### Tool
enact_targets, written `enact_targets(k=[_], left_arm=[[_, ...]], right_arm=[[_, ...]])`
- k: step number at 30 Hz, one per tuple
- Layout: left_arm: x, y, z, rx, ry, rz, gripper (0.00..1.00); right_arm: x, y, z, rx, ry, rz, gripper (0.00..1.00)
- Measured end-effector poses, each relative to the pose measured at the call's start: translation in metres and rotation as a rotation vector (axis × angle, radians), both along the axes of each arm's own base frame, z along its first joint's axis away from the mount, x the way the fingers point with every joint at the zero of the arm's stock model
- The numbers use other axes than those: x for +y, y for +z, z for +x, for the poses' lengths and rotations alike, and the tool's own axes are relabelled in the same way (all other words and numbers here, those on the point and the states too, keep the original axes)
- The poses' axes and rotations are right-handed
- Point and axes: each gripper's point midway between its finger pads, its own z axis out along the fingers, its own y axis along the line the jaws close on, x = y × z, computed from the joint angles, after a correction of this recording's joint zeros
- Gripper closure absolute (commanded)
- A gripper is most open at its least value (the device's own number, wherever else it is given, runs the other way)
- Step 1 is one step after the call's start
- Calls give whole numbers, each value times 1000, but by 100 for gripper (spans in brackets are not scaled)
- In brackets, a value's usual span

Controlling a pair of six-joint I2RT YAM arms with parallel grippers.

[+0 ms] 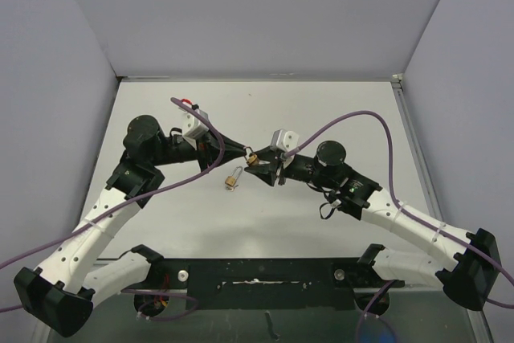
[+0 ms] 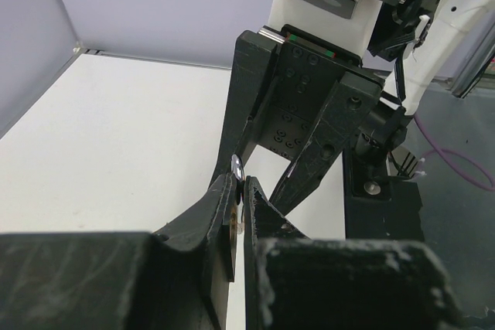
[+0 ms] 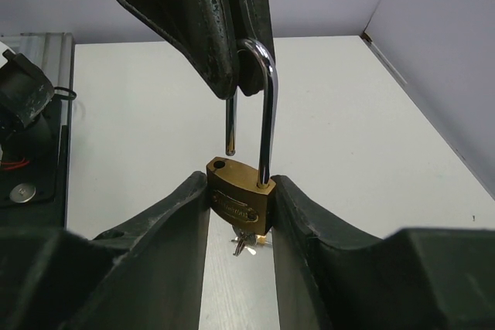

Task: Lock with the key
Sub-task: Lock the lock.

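You are looking at a padlock (image 3: 240, 195) with a brass body, yellow and dully shiny, with stamped lettering on its face. Its shackle (image 3: 267, 113) is polished steel, smooth and mirror-bright. The key (image 3: 246, 245) under the body glints like silvery metal. The left end effector (image 3: 241, 86) and the right end effector (image 3: 239, 191) have fingers (image 3: 325, 253) of matt black plastic, faintly grainy and scuffed. The surface (image 3: 139, 113) looks white, matt and smooth.
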Motion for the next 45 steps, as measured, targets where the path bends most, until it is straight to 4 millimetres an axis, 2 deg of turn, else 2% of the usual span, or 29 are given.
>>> enact_targets(k=[1, 2, 4, 7, 8, 12, 19, 25, 32, 34, 36, 41, 45], left_arm=[[0, 0, 0, 0, -1, 0, 100], [0, 0, 0, -2, -2, -1, 100], [-1, 0, 1, -2, -2, -1, 100], [-1, 0, 0, 3, -8, -1, 100], [-1, -1, 0, 4, -10, -1, 100], [-1, -1, -2, 7, -18, 0, 100], [-2, -1, -7, 7, -47, 2, 100], [-3, 1, -18, -2, -113, -2, 100], [-3, 8, -30, -28, -178, -19, 100], [-3, 9, -31, -30, -184, -21, 100], [-3, 10, -31, -35, -185, -23, 100], [-3, 10, -29, -37, -176, -26, 100], [-3, 11, -23, -34, -139, -29, 100]], right_arm=[[0, 0, 0, 0, 0, 0, 97], [0, 0, 0, 0, 0, 0, 85], [0, 0, 0, 0, 0, 0, 48], [1, 0, 0, 3, 3, 0, 30], [1, 0, 0, -1, 4, -2, 28], [1, 3, 1, -9, 4, -2, 27], [1, 4, 0, -19, 10, -9, 33], [2, 0, -9, -7, 59, -19, 42], [2, 1, -15, 3, 108, -15, 60], [3, 1, -17, 6, 117, -13, 62], [3, 1, -18, 10, 123, -11, 62], [3, 2, -20, 17, 126, -5, 51], [2, 5, -20, 16, 126, 3, 50]])
